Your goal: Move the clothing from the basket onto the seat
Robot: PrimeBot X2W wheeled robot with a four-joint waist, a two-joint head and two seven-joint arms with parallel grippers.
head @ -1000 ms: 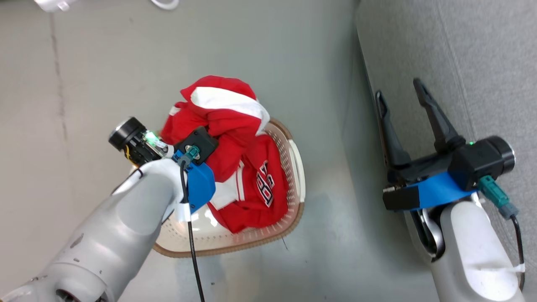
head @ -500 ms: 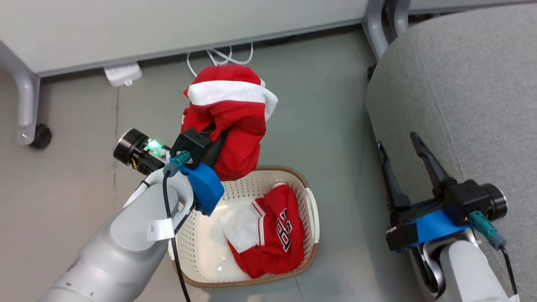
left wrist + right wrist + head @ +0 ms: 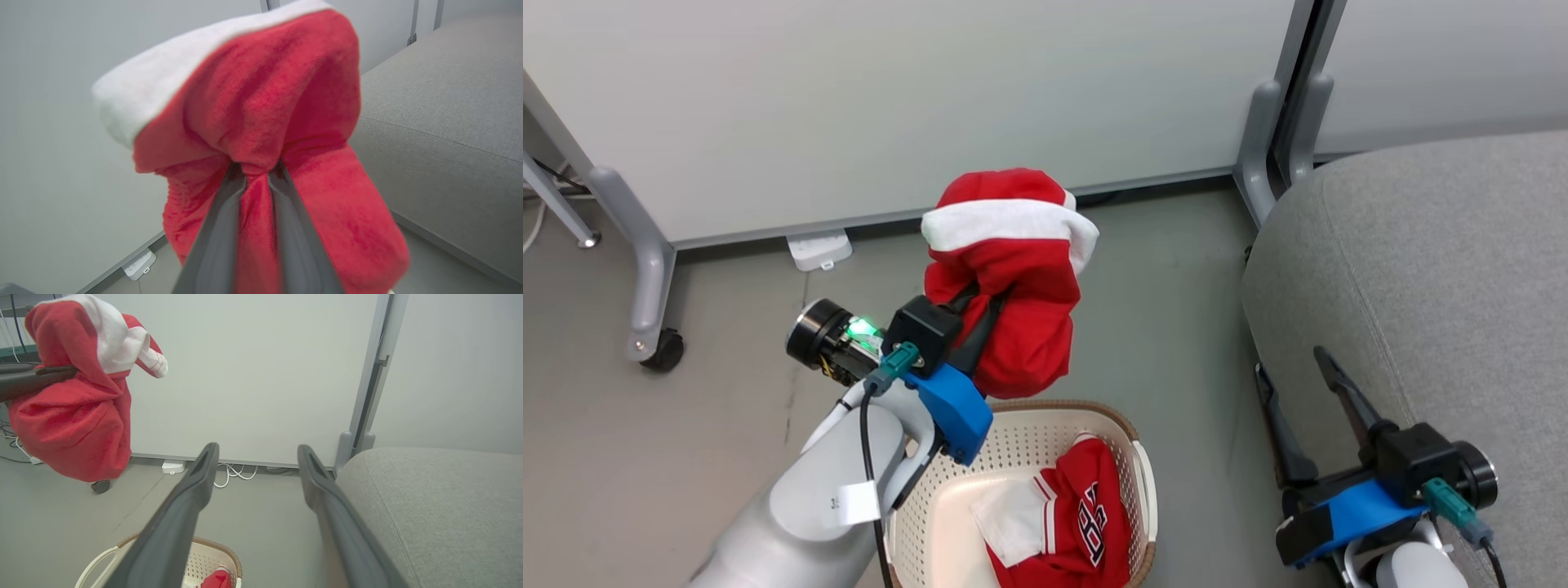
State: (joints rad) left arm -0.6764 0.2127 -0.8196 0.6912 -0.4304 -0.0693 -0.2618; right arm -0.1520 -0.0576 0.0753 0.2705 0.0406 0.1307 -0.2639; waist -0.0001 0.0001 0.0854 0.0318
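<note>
The plainer garment (image 3: 1021,343) is solid red with a broad white band along its far edge. The jersey (image 3: 1086,523) is red too, with thin white striped trim, a white panel and black lettering outlined in white. The basket (image 3: 1045,407) is cream-white, dotted with rows of small holes, under a brown woven-look rim. On the right, the seat (image 3: 1421,269) is an even mid grey. The left gripper (image 3: 257,173) and right gripper (image 3: 1290,363) have dark fingers, bright blue mounts and teal connectors. The floor (image 3: 727,408) is dull grey-green and the far wall panel (image 3: 890,106) pale grey-white.
</note>
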